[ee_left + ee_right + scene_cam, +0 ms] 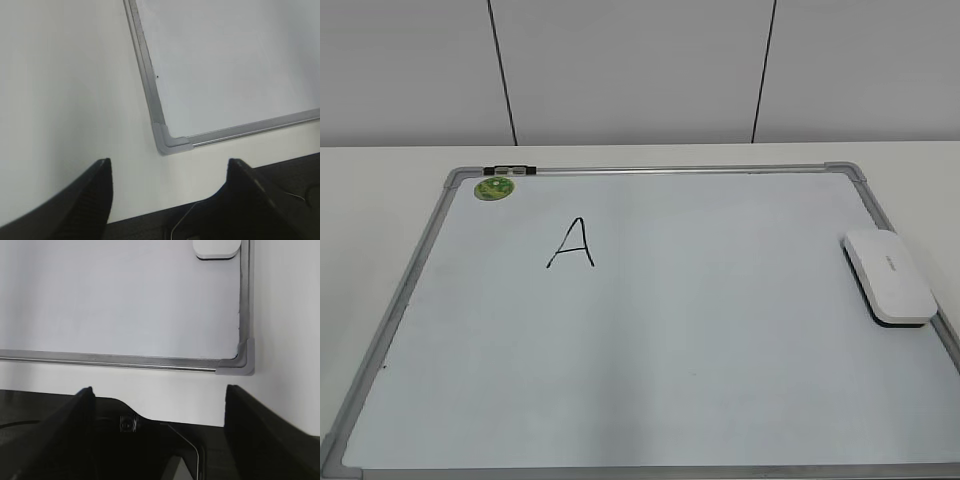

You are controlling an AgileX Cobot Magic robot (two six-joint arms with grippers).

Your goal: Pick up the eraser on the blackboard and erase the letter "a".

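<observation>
We are seeing the eraser [888,277] lying at three o'clock on the blackboard [660,360], the letter [572,244] at ten. We are holding both left gripper [167,172] and right gripper [157,400] released, grasping nothing.

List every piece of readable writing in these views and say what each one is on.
"A": a capital letter handwritten in black marker on the large pale whiteboard with a grey metal frame.
Small grey lettering on the white rounded plastic eraser: too small to read.
Print on the small round green magnet: blurred, unreadable.
Wrist views: no text visible.
</observation>
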